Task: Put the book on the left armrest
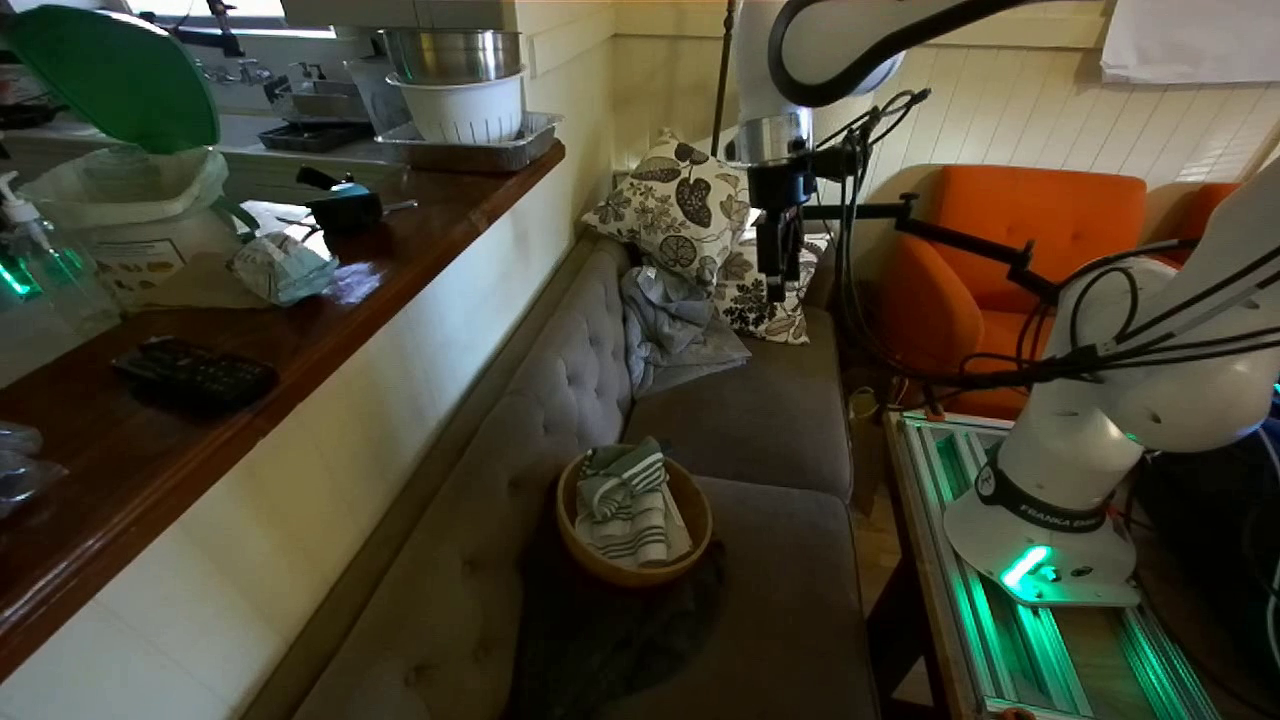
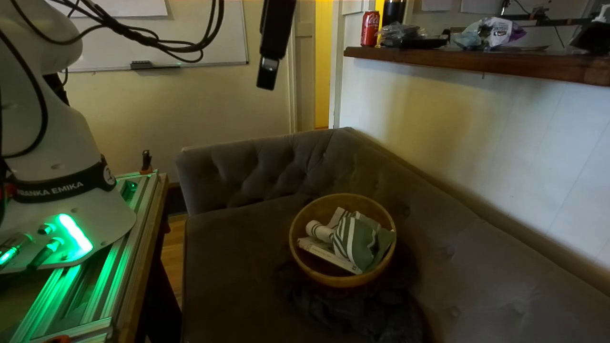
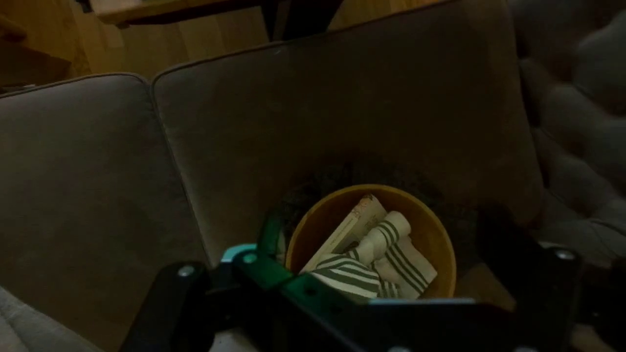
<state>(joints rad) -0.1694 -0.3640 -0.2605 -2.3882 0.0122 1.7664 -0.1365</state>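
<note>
The book (image 2: pixel 329 256) is a pale volume with a printed spine. It lies tilted in a round wooden bowl (image 2: pixel 296 238) on the sofa seat, partly covered by a green-and-white striped towel (image 2: pixel 355 240). The book also shows in the wrist view (image 3: pixel 337 239), between the bowl's wall and the towel. The left armrest (image 2: pixel 252 169) is the tufted grey sofa end, beyond the bowl in this exterior view; tufted upholstery shows at the wrist view's right (image 3: pixel 577 142). My gripper (image 3: pixel 384 234) is open and empty, well above the bowl, its fingers appearing on either side of it.
A dark cloth (image 2: pixel 352 309) lies under the bowl. Floral cushions (image 1: pixel 685 205) and a grey cloth (image 1: pixel 670 330) lie at the sofa's other end. A wooden counter (image 1: pixel 330 340) with kitchen items runs above the backrest. The robot's table (image 1: pixel 925 560) stands before the sofa.
</note>
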